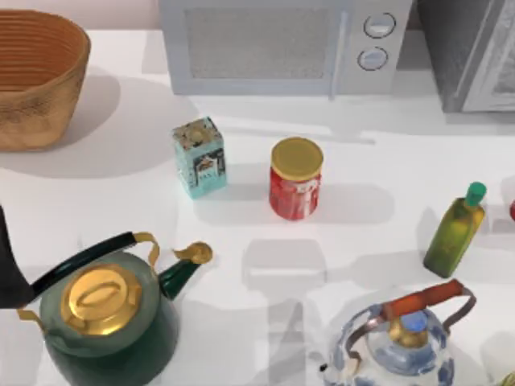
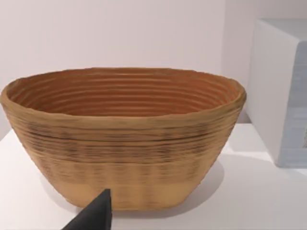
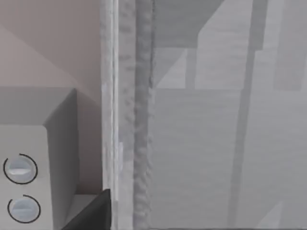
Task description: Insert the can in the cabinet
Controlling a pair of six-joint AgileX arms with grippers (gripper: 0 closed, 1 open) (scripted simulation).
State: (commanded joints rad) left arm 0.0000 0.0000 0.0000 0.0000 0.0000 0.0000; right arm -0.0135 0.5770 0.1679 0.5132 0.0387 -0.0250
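Observation:
The can (image 1: 512, 211) is a thin red sliver at the table's right edge, just right of the green bottle. The cabinet (image 1: 467, 56), dark grey with a lighter framed door panel, stands at the back right corner. Its door frame (image 3: 139, 120) looms close in the right wrist view, where a dark part of my right gripper (image 3: 93, 213) sits low, beside the microwave's two knobs. My left arm (image 1: 6, 265) is at the left edge by the green kettle. A dark part of my left gripper (image 2: 93, 218) faces the woven basket (image 2: 120, 139).
The white microwave (image 1: 282, 48) stands at the back centre and the woven basket (image 1: 36, 76) at the back left. A teal tin (image 1: 199, 157) and a gold-lidded red jar (image 1: 295, 178) stand mid-table. A green bottle (image 1: 456, 229), a green kettle (image 1: 105, 318) and a blue-white kettle (image 1: 402, 338) stand nearer the front.

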